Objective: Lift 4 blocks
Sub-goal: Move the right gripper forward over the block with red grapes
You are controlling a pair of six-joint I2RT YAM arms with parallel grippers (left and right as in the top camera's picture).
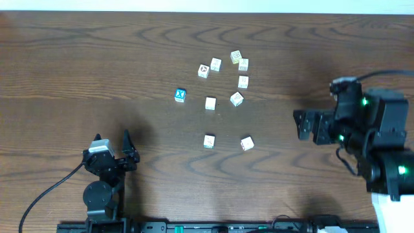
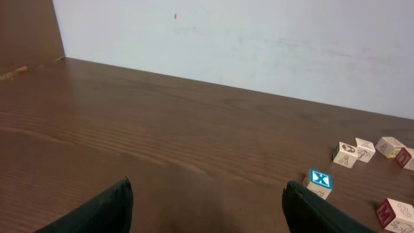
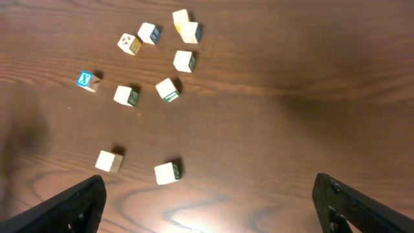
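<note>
Closest to the robot's base, the left gripper (image 1: 112, 140) hangs well above the table (image 1: 65, 77), jaws spread wide with nothing between them. The right gripper (image 1: 299, 125), out at the right side, is open even wider and empty. The blocks (image 1: 209, 141) lie well apart from both, on the mid-table between the arms. The two nearest sit side by side; from the right wrist they show just beyond its fingers (image 3: 65, 208), left of centre. Past these come two more cream cubes, with the blue-and-white cube (image 1: 180, 95) to their left, ahead and right of the left gripper. Farthest out, five more form a loose arc.
</note>
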